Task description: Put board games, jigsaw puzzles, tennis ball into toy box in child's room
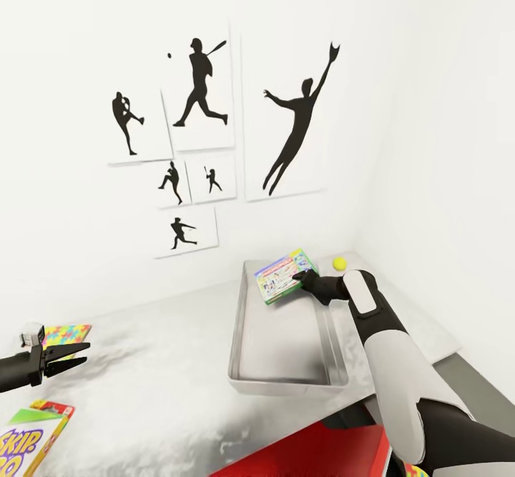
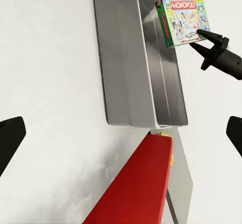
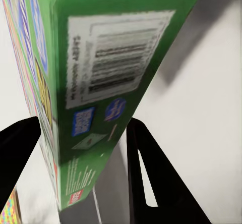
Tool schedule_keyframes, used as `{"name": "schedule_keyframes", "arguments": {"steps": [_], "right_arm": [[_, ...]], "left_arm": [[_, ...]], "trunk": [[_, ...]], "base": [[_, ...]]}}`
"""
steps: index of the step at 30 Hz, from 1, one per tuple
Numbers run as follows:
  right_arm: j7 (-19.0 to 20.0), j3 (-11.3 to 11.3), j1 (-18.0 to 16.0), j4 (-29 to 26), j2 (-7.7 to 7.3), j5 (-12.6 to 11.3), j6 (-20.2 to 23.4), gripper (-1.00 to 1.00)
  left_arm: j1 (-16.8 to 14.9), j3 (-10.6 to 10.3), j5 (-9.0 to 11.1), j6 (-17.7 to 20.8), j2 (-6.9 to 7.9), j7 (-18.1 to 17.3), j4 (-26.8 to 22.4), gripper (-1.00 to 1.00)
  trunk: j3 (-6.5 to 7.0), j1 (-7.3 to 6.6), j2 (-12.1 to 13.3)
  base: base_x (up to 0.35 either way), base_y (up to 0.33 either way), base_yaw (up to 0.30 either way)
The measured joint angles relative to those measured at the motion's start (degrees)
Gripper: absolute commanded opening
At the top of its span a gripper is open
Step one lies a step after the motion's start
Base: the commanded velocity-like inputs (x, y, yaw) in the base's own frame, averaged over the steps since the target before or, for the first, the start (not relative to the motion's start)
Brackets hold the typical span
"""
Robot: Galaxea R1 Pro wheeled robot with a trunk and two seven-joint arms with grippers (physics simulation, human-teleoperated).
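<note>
My right gripper (image 1: 299,277) is shut on a green Monopoly board game (image 1: 283,275), holding it tilted over the far end of the toy box (image 1: 286,345), a shallow grey metal tray on the table (image 1: 157,377). In the right wrist view the game's barcoded edge (image 3: 101,82) sits between both fingers (image 3: 151,173). A yellow tennis ball (image 1: 340,263) lies just beyond the box's far right corner. My left gripper (image 1: 80,355) hovers open at the table's left. A jigsaw puzzle (image 1: 70,333) lies behind it. A Skip-Bo board game (image 1: 32,435) lies in front of it.
A red flat object (image 1: 315,452) stands at the table's near edge, below the toy box; it shows as a red slab (image 2: 136,183) in the left wrist view. White walls meet at the back right corner, and baseball silhouette pictures (image 1: 204,91) hang above the table.
</note>
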Motion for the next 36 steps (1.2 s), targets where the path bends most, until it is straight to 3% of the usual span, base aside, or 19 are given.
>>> {"name": "schedule_keyframes", "arguments": {"steps": [20,28,36], "right_arm": [[0.04,0.21,0.00,0.02,0.09,0.04,-2.73,-1.00],[0.11,0.24,0.00,-0.12,1.62,0.15,-3.27,-1.00],[0.11,0.23,-0.06,-0.35,1.99,0.33,-3.37,-1.00]], "left_arm": [[0.00,-0.09,0.00,-0.01,-0.01,0.00,0.01,1.00],[0.00,-0.02,0.00,-0.02,-0.01,0.00,0.00,1.00],[0.00,-0.01,0.00,-0.01,-0.01,0.00,-0.02,1.00]], "trunk": [[-1.89,0.00,0.00],[-2.64,0.00,-0.01],[-3.40,0.00,-0.01]], "base": [[0.000,0.000,0.000],[0.000,0.000,0.000],[0.000,0.000,0.000]]}}
